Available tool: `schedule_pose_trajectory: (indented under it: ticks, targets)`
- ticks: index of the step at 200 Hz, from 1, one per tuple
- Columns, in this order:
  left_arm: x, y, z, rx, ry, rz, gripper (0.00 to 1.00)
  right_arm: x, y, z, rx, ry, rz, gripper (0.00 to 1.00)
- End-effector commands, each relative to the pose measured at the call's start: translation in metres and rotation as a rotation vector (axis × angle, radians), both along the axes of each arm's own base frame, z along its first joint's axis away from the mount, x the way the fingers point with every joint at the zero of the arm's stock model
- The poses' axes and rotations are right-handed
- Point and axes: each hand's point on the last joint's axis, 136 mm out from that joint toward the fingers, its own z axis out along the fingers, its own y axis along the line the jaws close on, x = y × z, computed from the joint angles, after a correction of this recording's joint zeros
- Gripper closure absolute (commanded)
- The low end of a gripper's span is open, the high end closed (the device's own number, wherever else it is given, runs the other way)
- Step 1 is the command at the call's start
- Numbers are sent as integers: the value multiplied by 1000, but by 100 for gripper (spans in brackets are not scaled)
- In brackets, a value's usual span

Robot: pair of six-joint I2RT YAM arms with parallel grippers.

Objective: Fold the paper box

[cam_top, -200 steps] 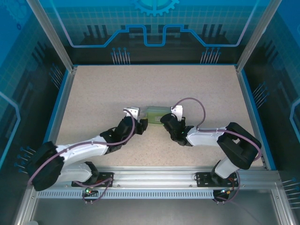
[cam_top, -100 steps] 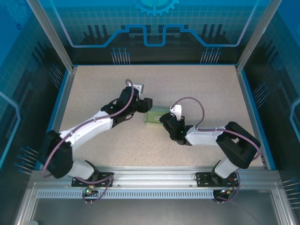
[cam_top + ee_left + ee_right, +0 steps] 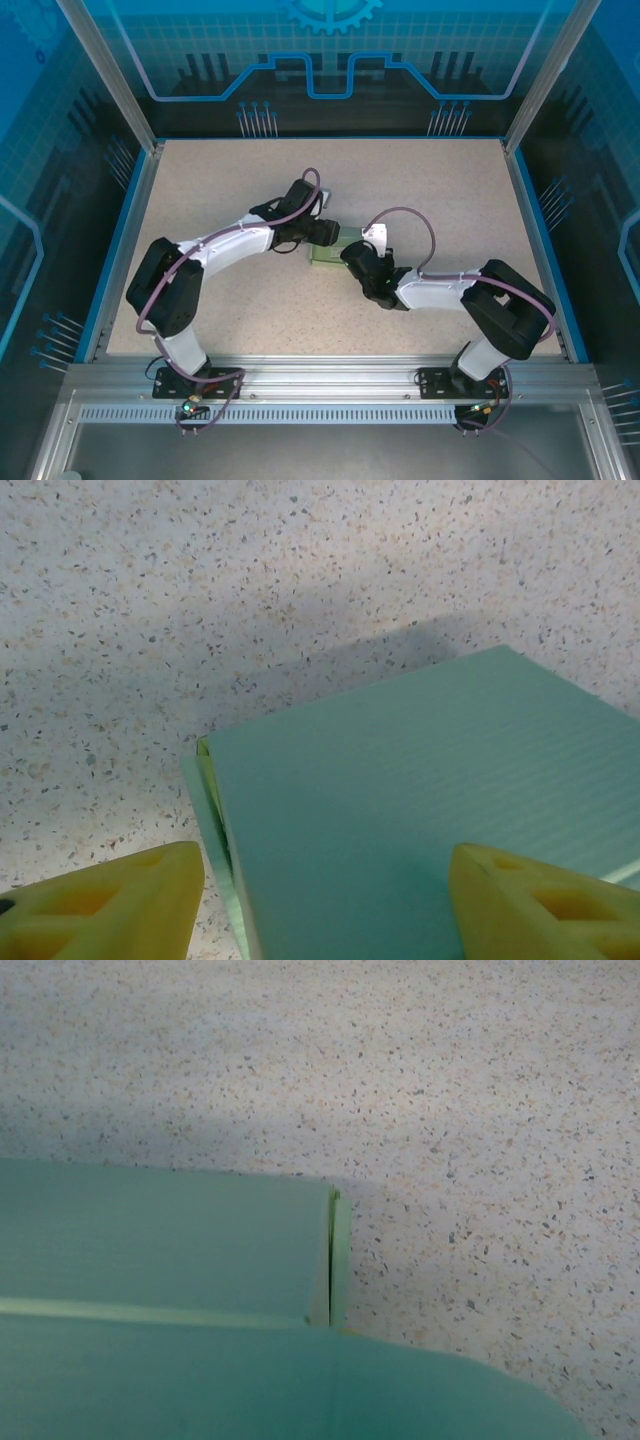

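- The paper box lies mid-frame on the desk, folded into a box shape, with one end flap ajar.
- The left fingers have swung in from lower left and now straddle its corner, apart.
- The right fingers stay together at its right edge, so closing that flap is likely next.

matt paper box; speckled table

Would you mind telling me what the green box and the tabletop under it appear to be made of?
The paper box looks like thin matte cardboard, pale mint green: fine ribbing crosses its top face and thin folded layers show at its edge. The table looks like hard speckled laminate or composite, beige with dark flecks and little sheen; which one, I cannot tell.
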Motion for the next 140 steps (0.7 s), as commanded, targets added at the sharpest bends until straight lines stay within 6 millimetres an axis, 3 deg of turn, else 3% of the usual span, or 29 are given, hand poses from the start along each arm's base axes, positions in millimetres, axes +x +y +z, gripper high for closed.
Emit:
schedule_pose_trajectory:
  ticks: [1, 69, 140]
  targets:
    - [-6, -4, -9, 20, 21, -42, 33, -3, -8, -3, -48, 26, -5, 87]
    - [-9, -7, -28, 51, 40, -40, 34, -34, -5, 0, -118, 118, 167, 59]
    - [-9, -9, -28, 68, 17, -33, 33, -61, 6, 52, -66, 109, 392, 46]
